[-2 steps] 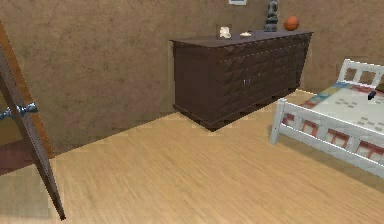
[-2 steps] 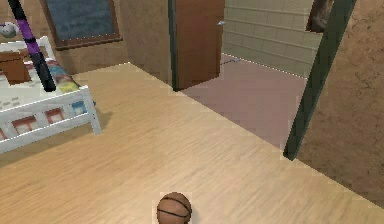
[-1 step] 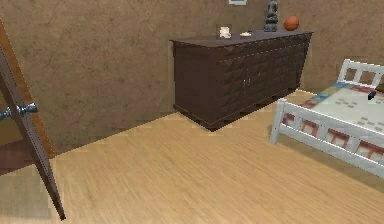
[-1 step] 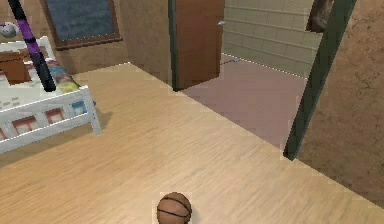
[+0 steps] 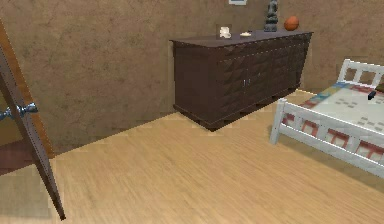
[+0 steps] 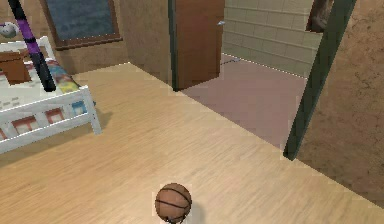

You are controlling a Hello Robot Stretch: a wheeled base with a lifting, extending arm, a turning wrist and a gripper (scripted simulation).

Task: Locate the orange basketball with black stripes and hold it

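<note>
A brown-orange ball (image 6: 173, 201) with dark stripes lies on the bare floor (image 6: 260, 150), low in the arm side view. That is the side the pincer reaches out to, so the ball is likely near it. How near cannot be told. Whether the pincer is spread, pressed together or pinching something cannot be told either.

A few things can go wrong. A small orange ball (image 5: 291, 22) sits on top of the dresser (image 5: 240, 75), far off in the forward view. It is too small to show any stripes. The robot may drive to that one and miss the striped ball.

The ball on the floor is round, and nothing stops it from rolling. If the pincer comes down a bit off the middle, it may push the ball. Then the ball may roll under the bed (image 6: 60, 115) or toward the doorway (image 6: 255, 70). The wheels may bump it too if the robot turns without care.

The ball also looks big for two thin fingers. They may slip off its smooth curve, and the ball may drop.
</note>
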